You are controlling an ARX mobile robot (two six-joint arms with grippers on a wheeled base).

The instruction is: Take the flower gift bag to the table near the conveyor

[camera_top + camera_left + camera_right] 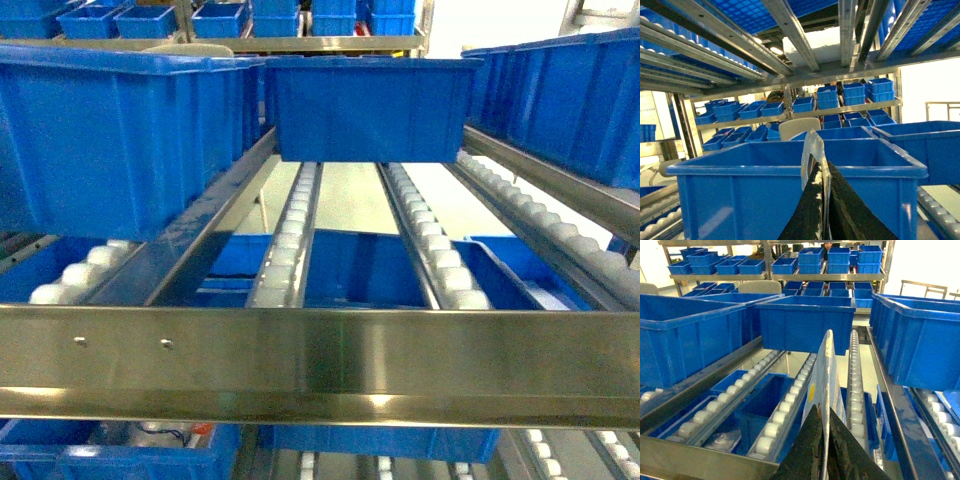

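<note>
Head view, left to right: a big blue bin (110, 130) sits on the conveyor (300, 360) at left, its near wall close to the camera. A roller track (290, 240) of white wheels slopes up the middle, and a 2nd track (430, 240) runs beside it. Straddling both, further up, stands a middle bin (370, 105). At right, a row of bins (570, 90) rests over another roller line. A steel crossbar spans the bottom of the view. Neither arm shows here, and no worktop.

Left wrist view: the left pincer (824, 210) fills the bottom centre, 2 dark fingers (807, 215) pressed together on a thin pale sheet edge, the bag (812, 155), which rises upright between them, a cut-out loop near its top. Just behind it is a blue bin wall. Racks of small blue bins stand far behind.

Right wrist view: the right pincer (826, 450) likewise pinches a flat upright panel, a pale printed edge with a yellow spot (811, 392), most likely the same bag's other side. It hangs above the roller tracks, in front of the middle bin. Whether the bag touches the rollers, cannot tell.
</note>
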